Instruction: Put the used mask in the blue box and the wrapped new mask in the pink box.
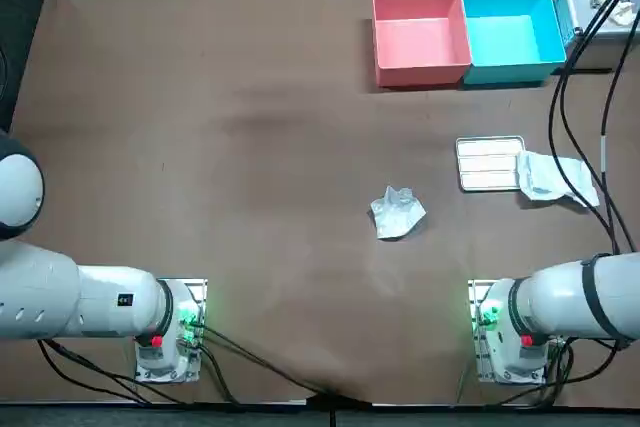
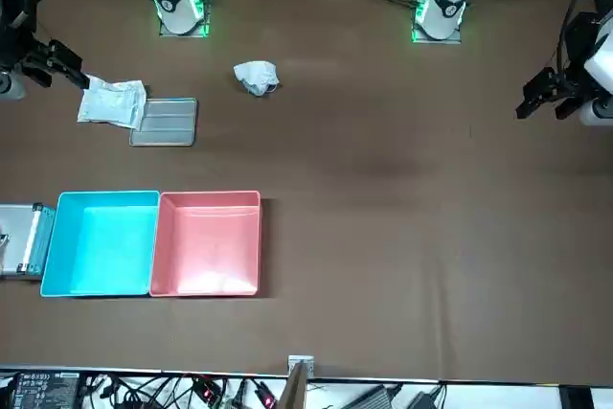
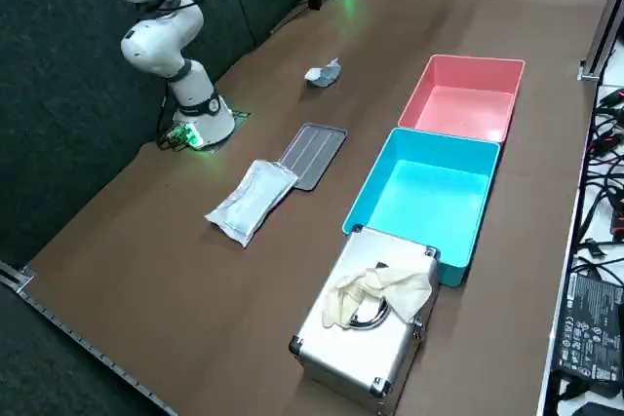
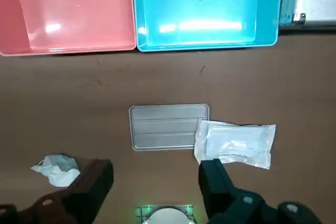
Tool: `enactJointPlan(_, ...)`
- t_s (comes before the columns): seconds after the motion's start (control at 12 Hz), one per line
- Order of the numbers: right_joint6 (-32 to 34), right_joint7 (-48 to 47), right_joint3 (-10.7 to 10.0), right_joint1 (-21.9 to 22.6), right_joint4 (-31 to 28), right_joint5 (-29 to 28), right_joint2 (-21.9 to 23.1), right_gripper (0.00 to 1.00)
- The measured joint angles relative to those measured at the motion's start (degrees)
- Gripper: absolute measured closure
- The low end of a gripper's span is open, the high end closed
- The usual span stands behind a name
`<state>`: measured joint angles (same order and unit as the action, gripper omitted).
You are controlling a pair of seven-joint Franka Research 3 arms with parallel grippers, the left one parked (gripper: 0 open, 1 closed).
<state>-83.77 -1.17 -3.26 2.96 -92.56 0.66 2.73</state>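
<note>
The used mask (image 1: 397, 213) is a crumpled white wad on the brown table, mid-right; it also shows in the wrist view (image 4: 56, 167). The wrapped new mask (image 1: 545, 177) lies flat in clear plastic near the right edge, overlapping a metal tray. The pink box (image 1: 420, 37) and the blue box (image 1: 510, 32) stand side by side at the far right, both with nothing in them. My right gripper (image 4: 157, 182) hangs high above the tray and wrapped mask (image 4: 234, 143), open and holding nothing; the front view shows the gripper (image 2: 59, 64) beside the wrapped mask (image 2: 113, 102).
A ribbed metal tray (image 1: 489, 164) lies flat, touching the wrapped mask. A silver metal case (image 3: 375, 328) with a pale glove on its lid stands against the blue box's outer side. Cables hang along the table's right edge.
</note>
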Motion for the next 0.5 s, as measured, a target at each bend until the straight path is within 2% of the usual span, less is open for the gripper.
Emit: enactJointPlan(0.5,0.85,0.03,0.49,0.61,-0.47,-2.67,-0.03,0.0)
